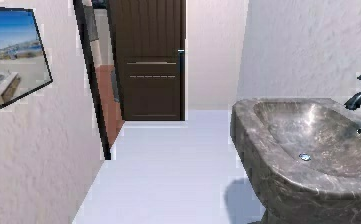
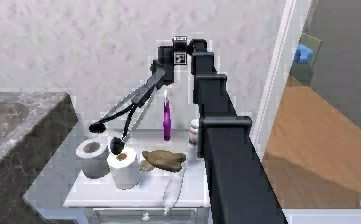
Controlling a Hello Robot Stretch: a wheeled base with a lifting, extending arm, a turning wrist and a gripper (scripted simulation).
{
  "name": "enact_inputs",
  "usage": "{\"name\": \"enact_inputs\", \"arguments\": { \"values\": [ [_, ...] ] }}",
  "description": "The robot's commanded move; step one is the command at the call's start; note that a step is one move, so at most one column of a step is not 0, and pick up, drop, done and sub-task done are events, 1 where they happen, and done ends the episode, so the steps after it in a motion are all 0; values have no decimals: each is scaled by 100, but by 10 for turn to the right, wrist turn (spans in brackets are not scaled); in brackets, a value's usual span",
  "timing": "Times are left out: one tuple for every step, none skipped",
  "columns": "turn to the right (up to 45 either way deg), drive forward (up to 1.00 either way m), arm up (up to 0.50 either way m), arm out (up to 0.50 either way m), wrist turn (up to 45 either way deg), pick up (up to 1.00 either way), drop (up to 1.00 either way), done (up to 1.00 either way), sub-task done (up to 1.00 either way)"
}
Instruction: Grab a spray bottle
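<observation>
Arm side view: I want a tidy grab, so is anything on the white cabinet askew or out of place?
Only one thing stands out: a limp white thing droops over the white cabinet's front edge, beside a crumpled brown lump. The two paper rolls stand upright.

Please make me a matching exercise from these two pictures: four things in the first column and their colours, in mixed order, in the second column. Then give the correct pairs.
Column A
1. door
2. sink
3. slender bottle
4. paper rolls

Column B
a. purple
b. white
c. dark brown
d. mottled grey

Pairs: 1-c, 2-d, 3-a, 4-b
</observation>
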Motion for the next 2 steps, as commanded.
{"name": "enact_inputs", "arguments": {
  "values": [
    [0, 0, 0, 0, 450, 0, 0, 0, 0],
    [0, 0, 0, 0, 450, 0, 0, 0, 0]
  ]
}}
